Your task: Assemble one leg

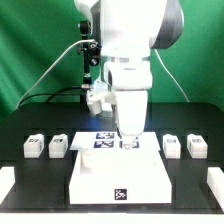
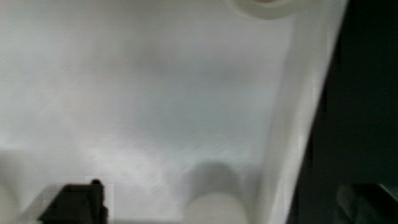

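Observation:
Four small white legs with marker tags lie on the black table in the exterior view: two on the left [image 1: 35, 147] [image 1: 60, 146] and two on the right [image 1: 171, 146] [image 1: 197, 146]. My gripper [image 1: 127, 143] points down at the back edge of the large white panel [image 1: 120, 178], apart from every leg. In the wrist view the panel's surface [image 2: 143, 100] fills most of the picture, with a round socket [image 2: 267, 5] at one edge. The gripper [image 2: 219, 205] is open and holds nothing; its dark fingers [image 2: 75, 203] stand wide apart. No leg shows in the wrist view.
The marker board [image 1: 103, 138] lies just behind the panel, partly hidden by the arm. White blocks sit at the table's front corners on the exterior view's left [image 1: 6, 180] and right [image 1: 215, 180]. Cables hang behind the arm.

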